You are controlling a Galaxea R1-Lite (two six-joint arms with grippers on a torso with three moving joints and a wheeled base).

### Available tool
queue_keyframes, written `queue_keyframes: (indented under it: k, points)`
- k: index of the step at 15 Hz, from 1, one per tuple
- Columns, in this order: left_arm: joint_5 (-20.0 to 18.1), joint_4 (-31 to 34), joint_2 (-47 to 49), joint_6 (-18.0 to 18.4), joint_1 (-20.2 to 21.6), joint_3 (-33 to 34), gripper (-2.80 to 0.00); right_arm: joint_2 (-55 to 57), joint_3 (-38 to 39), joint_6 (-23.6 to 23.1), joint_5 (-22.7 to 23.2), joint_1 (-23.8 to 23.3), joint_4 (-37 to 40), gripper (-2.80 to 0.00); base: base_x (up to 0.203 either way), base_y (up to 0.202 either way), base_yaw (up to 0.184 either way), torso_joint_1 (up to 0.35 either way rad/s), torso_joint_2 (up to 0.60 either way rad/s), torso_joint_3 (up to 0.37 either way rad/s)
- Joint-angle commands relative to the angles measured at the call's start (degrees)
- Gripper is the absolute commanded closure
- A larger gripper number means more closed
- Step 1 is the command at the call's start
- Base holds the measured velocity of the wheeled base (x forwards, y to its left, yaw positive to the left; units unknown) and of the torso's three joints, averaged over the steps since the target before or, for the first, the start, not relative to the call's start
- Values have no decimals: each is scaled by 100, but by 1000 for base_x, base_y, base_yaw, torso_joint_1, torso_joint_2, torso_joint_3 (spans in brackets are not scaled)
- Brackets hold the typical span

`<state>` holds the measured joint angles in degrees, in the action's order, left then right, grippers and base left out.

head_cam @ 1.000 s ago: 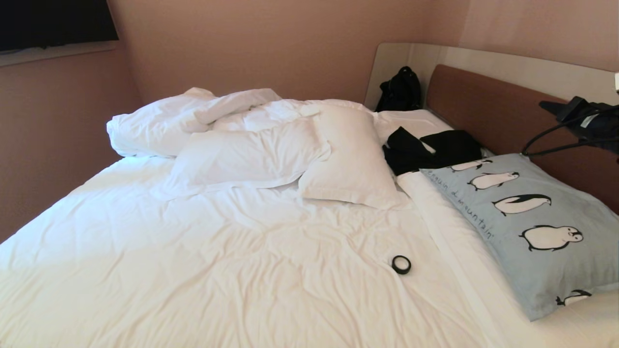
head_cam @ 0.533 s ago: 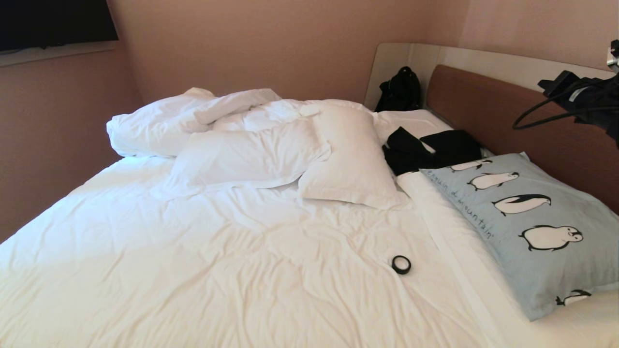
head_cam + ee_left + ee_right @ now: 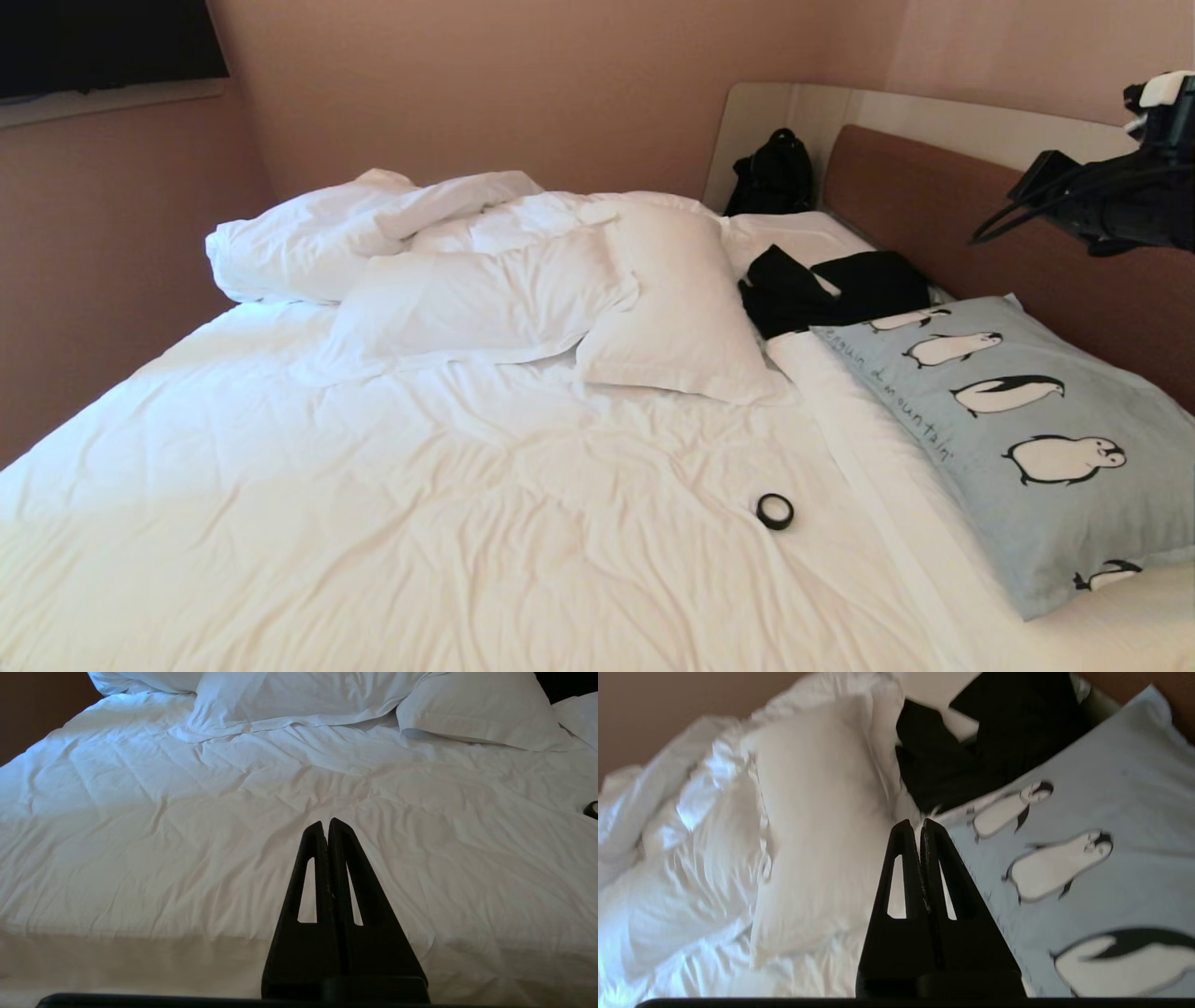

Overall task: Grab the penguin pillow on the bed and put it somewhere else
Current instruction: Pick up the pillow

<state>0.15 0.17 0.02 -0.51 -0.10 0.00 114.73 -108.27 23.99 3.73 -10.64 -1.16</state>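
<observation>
Head view | bed [image 3: 448, 523] sheets wrinkled (white) | walls [image 3: 523, 84] pinkish-beige

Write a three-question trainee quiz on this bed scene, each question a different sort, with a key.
1. True or false: the penguin pillow lies against the brown headboard side of the bed.
2. Multiple choice: the small black ring lies on A) the penguin pillow, B) the white sheet, C) a white pillow.
3. Fill in: the right end effector is ___ and holds nothing.

Key: 1 true; 2 B; 3 shut. The left end effector is also shut, parked over the sheet at the bed's near edge.
</observation>
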Motion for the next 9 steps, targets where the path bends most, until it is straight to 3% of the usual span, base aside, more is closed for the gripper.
queue_keyframes:
  k: [1, 7, 9]
  points:
    - [3, 1, -2, -2, 1, 9, 0, -377, 117, -110, -6, 205, 1669, 0, 0, 0, 0, 0, 0, 0]
    - [3, 1, -2, -2, 1, 9, 0, -1694, 1342, -562, 28, 1042, 1775, 0, 0, 0, 0, 0, 0, 0]
    - [3, 1, -2, -2, 1, 9, 0, -2433, 1944, -626, 275, 1220, 1785, 0, 0, 0, 0, 0, 0, 0]
